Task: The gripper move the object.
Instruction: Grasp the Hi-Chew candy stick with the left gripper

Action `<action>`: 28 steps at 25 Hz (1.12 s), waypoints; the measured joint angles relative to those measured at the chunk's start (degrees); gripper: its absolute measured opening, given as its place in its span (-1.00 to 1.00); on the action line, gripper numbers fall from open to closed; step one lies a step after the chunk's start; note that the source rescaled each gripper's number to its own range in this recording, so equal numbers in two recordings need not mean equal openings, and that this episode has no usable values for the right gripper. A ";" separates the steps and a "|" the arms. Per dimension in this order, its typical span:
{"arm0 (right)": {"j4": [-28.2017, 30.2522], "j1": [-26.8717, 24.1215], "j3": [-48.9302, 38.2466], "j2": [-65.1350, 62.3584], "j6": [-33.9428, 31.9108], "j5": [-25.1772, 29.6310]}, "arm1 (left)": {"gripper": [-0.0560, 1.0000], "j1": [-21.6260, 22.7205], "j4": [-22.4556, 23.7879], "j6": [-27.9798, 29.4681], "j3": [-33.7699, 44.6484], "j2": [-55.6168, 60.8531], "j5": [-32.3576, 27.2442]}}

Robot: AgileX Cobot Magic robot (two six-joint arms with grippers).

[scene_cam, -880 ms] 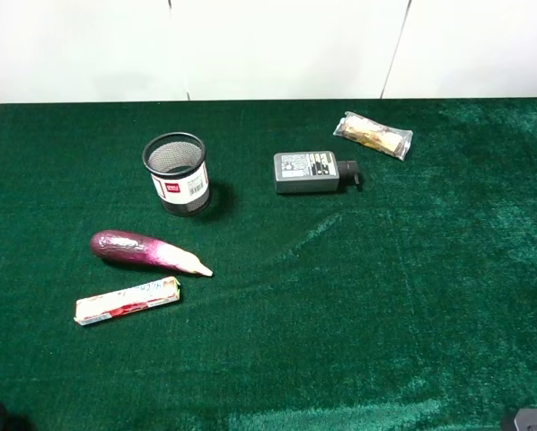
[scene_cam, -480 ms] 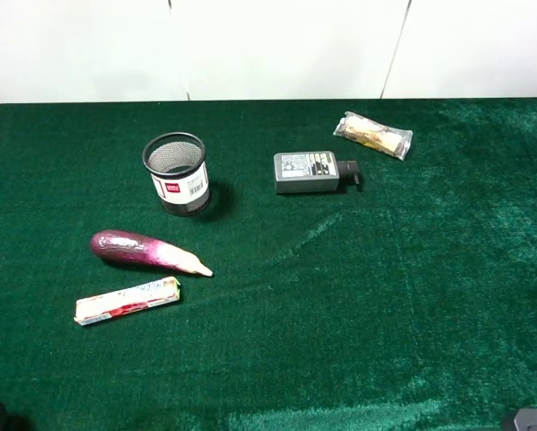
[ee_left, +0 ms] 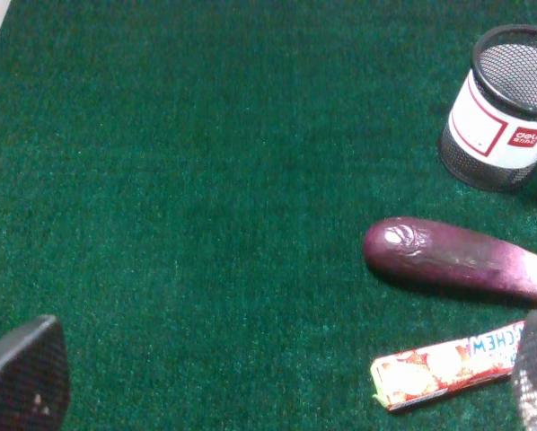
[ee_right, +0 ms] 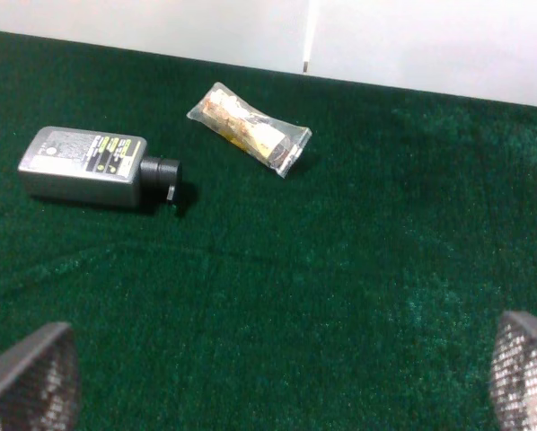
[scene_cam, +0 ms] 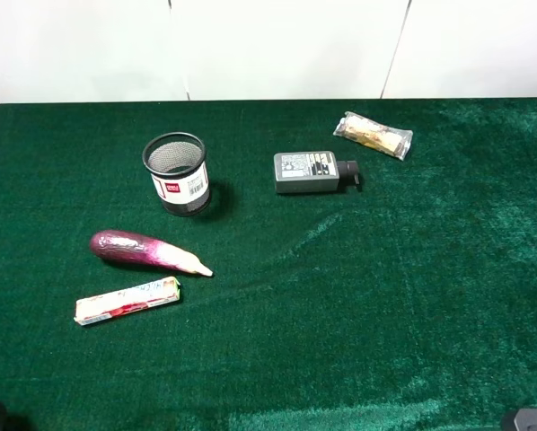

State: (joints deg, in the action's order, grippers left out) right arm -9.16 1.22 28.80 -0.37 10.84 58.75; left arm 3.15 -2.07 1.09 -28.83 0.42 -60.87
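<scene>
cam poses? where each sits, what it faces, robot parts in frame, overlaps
Exterior high: high above the near edge, looking down across the green table toward the white wall; only dark robot bits in the bottom corners.
Left wrist: on the left arm, facing candy roll, eggplant, mesh cup; left claw open, fingers at frame edges.
Right wrist: on the right arm, facing grey pump bottle, snack packet; right claw open.
Shared: exterior high sees all five items; wrist views share only the table.
</scene>
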 joint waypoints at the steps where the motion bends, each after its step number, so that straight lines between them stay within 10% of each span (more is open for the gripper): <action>1: 0.00 0.00 0.00 0.00 0.00 0.00 | 1.00 0.00 0.00 0.00 0.00 0.00 0.00; 28: 0.00 0.00 0.00 0.00 0.00 0.00 | 1.00 0.00 -5.15 -5.67 -0.72 -8.79 -0.42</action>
State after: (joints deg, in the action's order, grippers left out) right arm -9.16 1.22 28.80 -0.37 10.84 58.75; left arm 3.15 -7.23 -4.58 -29.55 -8.37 -61.29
